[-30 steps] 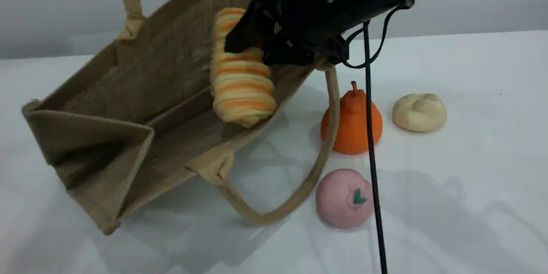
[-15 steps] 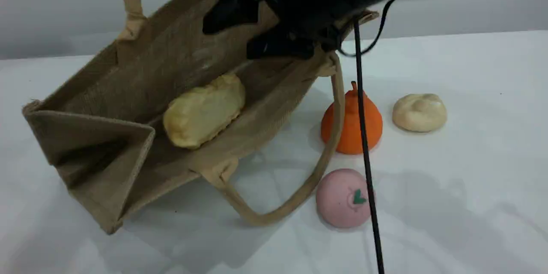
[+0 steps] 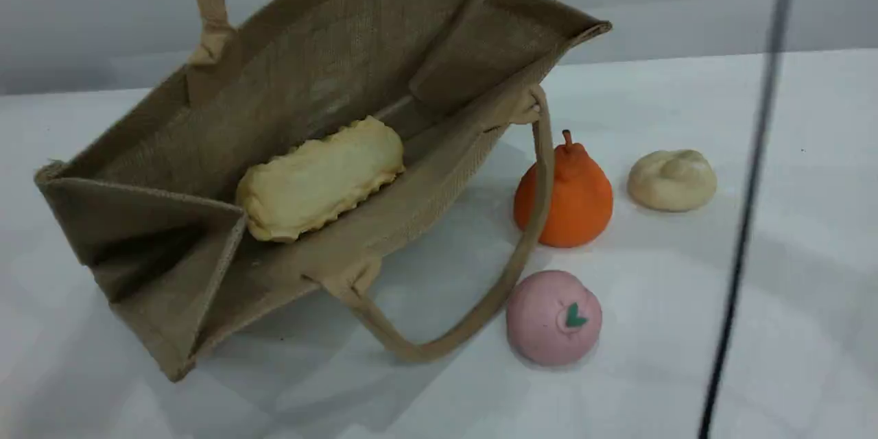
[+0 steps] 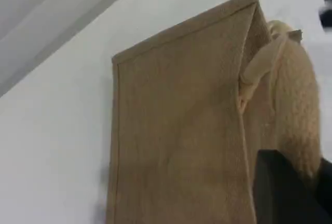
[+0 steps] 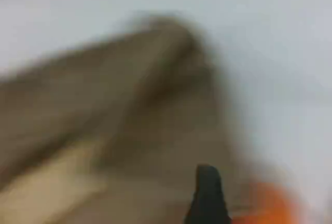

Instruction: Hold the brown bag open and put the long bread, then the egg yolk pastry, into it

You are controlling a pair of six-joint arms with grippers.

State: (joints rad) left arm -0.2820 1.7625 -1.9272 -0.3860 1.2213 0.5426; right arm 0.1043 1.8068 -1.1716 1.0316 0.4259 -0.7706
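White table (image 3: 789,233), grey wall behind. Brown bag (image 3: 288,103) sits at 9–10 o'clock of the scene view, tipped so its open mouth faces the cam. Upper handle (image 3: 206,7) runs up out of the top edge, lower handle (image 3: 494,288) droops on the table toward 6 o'clock.

Long bread (image 3: 319,178) lies inside the bag, pale underside up, crimped edge visible, long axis running 8 to 2 o'clock, resting against the near wall.

Egg yolk pastry (image 3: 672,180) is on the table at 3 o'clock, well apart from the bag. Orange pear-shaped fruit (image 3: 566,195) stands between bag and pastry, lower handle crossing its left side. Pink ball (image 3: 554,317) sits near 5 o'clock, just beside the handle loop.

Left gripper (image 4: 290,193): two dark fingertips at the bottom right of the left wrist view, bag wall right next to them; jaws nearly closed, the bag's handle between them.

Right gripper (image 5: 207,195): one fingertip in a heavily blurred right wrist view over bag and fruit; jaws spread, nothing in them. Blurred black cable (image 3: 748,206) crosses the right of the scene view.
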